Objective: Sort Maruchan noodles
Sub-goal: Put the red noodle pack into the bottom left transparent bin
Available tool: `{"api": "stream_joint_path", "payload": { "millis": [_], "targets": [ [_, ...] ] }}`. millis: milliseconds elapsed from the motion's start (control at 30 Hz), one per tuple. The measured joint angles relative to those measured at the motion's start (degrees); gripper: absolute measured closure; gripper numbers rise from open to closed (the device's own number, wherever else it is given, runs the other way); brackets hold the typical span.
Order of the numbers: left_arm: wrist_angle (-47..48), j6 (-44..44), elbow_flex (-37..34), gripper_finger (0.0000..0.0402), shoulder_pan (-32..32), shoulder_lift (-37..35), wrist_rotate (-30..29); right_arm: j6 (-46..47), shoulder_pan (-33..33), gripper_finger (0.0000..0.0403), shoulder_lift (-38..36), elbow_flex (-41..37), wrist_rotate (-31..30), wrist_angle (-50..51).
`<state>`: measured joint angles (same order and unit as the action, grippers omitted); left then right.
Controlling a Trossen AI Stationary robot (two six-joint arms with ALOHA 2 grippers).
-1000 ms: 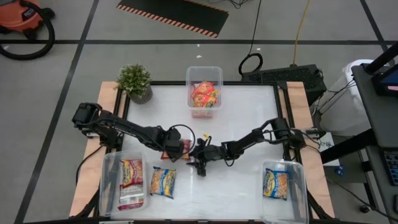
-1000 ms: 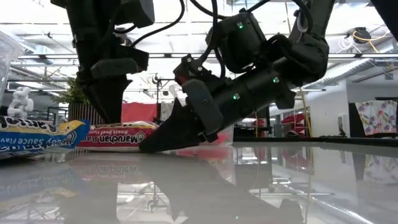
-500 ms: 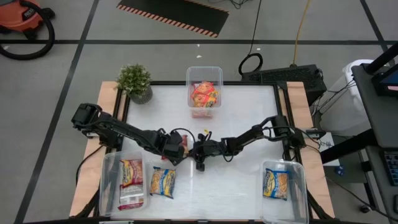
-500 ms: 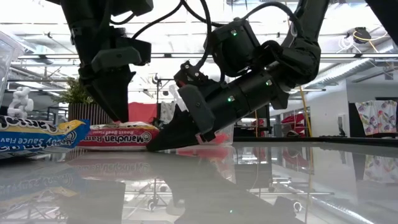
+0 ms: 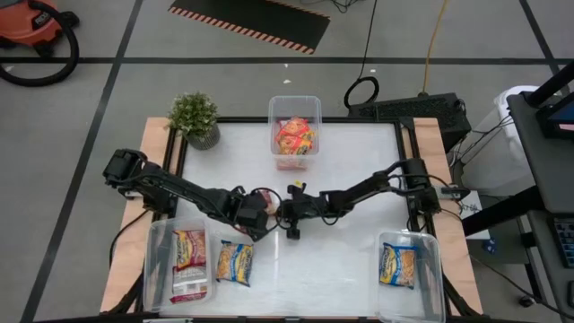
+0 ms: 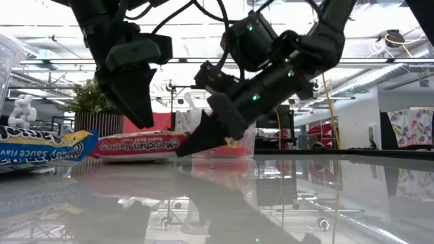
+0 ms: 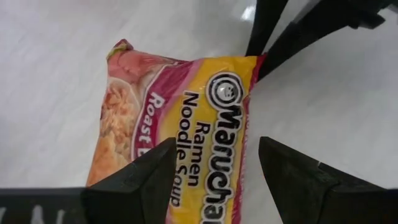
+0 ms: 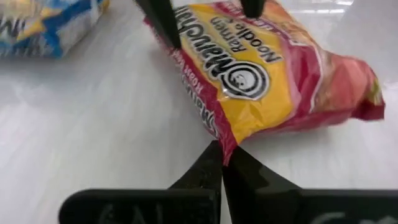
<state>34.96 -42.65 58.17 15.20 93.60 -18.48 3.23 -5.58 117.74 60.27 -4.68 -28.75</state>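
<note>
The worktop (image 5: 359,260) is glossy white, framed in black with pale wooden strips down its left and right sides, and in the low view it mirrors the arms and the ceiling lights. It stands on a grey floor crossed by dark tape lines. On the floor beyond the far edge lie a black-and-orange striped mat (image 5: 251,21) and an orange vacuum (image 5: 31,27) at the far left; a black box with coiled cables (image 5: 408,112) sits by the far right corner. A small potted plant (image 5: 195,118) stands on the far left corner.

Three clear bins rest on the worktop: a far middle bin (image 5: 294,100) with red-orange packets inside, a near left bin (image 5: 160,260) holding two packets, and a near right bin (image 5: 429,269) holding one yellow-blue packet. A loose yellow-blue packet (image 5: 235,263) lies just right of the near left bin.

Near the worktop's middle lies the red and yellow Maruchan packet (image 7: 180,118). The right gripper (image 8: 222,163) has its jaws pressed together on the packet's edge, pinching the crinkled seal at the yellow end. The left gripper (image 7: 214,180) hangs over the same packet from the left with its jaws apart, one finger over its face and the other beyond its edge, not touching it.

In the low view the room behind is a bright open hall with ceiling beams and strip lights, red furniture far off, and a patterned cloth (image 6: 410,127) hanging at the right.
</note>
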Motion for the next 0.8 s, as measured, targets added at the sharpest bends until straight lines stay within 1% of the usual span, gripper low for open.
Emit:
{"api": "stream_joint_path", "payload": {
  "millis": [100, 233, 300, 533, 633, 800],
  "targets": [
    [-1.89, 1.67, 0.0, 0.0167, 0.04, 0.0, 0.02, -2.05, -0.05, 0.0402, -2.1, -0.01, -0.54, 3.55],
    [-4.04, 3.48, 0.0, 0.0167, 0.04, 0.0, 0.02, -4.39, -0.11, 0.0403, -5.06, -0.02, -4.43, 8.99],
    [-4.63, 5.1, 0.0, 0.0167, 0.26, 0.0, 0.02, -4.82, -0.11, 0.0403, -6.7, -0.02, -4.4, 11.46],
    [-5.61, 11.02, 0.0, 0.0167, 2.28, 0.0, -0.38, -1.74, -0.03, 0.0403, -13.62, -0.02, -4.44, 19.76],
    [-7.6, 14.14, 0.0, 0.0167, 3.57, 0.0, -3.9, -0.31, -0.03, 0.0403, -16.42, -0.34, -4.46, 20.44],
    [-14.31, 20.19, 0.0, 0.0167, 5.24, 0.0, -10.76, 2.09, 0.06, 0.0403, -19.93, -1.84, -4.45, 20.42]
  ]
}}
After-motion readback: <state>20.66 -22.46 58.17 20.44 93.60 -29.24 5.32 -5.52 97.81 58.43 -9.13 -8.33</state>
